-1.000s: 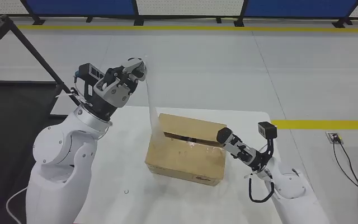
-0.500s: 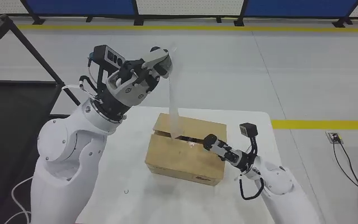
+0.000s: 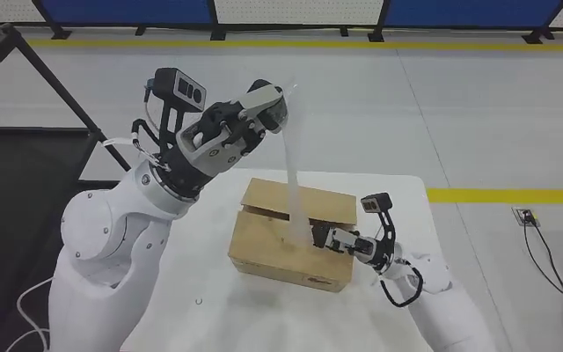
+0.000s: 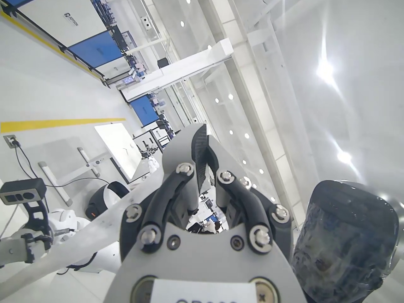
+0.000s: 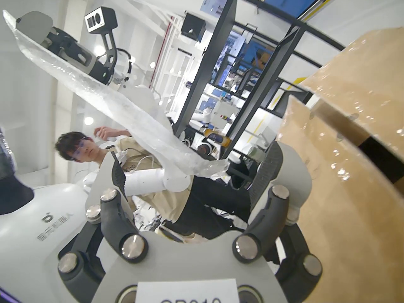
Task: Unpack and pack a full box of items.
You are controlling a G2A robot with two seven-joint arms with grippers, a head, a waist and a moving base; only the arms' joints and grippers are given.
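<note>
A brown cardboard box (image 3: 286,251) sits on the white table (image 3: 198,264), its top flaps slightly parted. A long strip of clear tape (image 3: 295,172) runs from the box top up to my left gripper (image 3: 280,99), which is raised high above the box's far side and shut on the strip's upper end. In the left wrist view that gripper (image 4: 204,141) has its pads pressed together, and the strip (image 4: 79,238) trails away below. My right gripper (image 3: 322,238) hovers open at the box top; the strip's lower end (image 5: 202,165) lies between its fingers (image 5: 115,175), next to the box (image 5: 347,165).
A black metal frame (image 3: 53,79) stands off the table's left side. The white table has free room to the left of the box and in front of it. A yellow floor line (image 3: 493,194) runs past the table's right edge.
My left gripper has swung right and higher, pulling the tape strip with it. My right gripper has slid left across the box top to the strip's lower end.
</note>
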